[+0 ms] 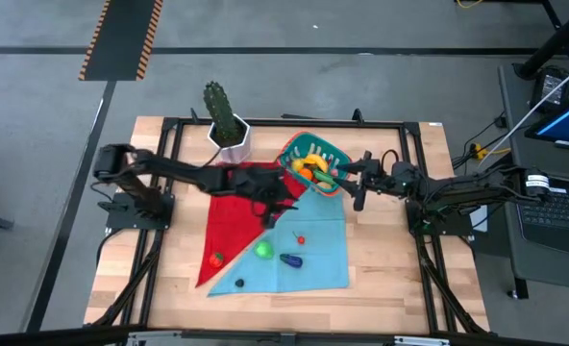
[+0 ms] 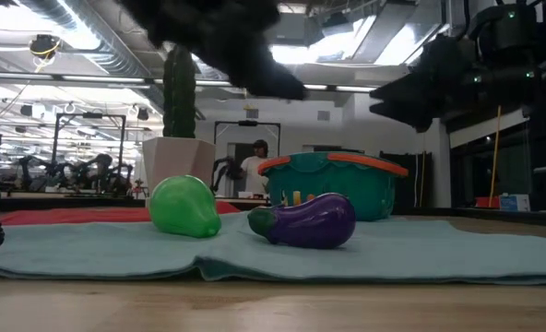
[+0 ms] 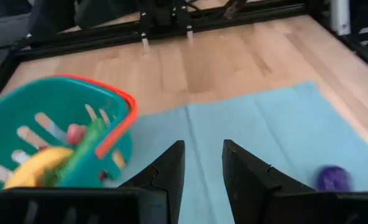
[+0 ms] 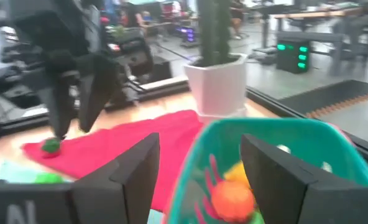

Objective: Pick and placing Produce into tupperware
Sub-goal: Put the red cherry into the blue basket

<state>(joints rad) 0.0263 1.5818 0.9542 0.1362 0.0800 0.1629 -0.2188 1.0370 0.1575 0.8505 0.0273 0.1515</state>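
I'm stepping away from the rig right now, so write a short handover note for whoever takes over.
Left gripper: empty, jaws a little apart, above the blue cloth near the tub.
Right gripper: open, empty, at the teal tub.
Done: yellow, orange and green pieces lie in the tub.
Left: green pear, purple eggplant, a small red piece on the blue cloth; another red piece on the red cloth.
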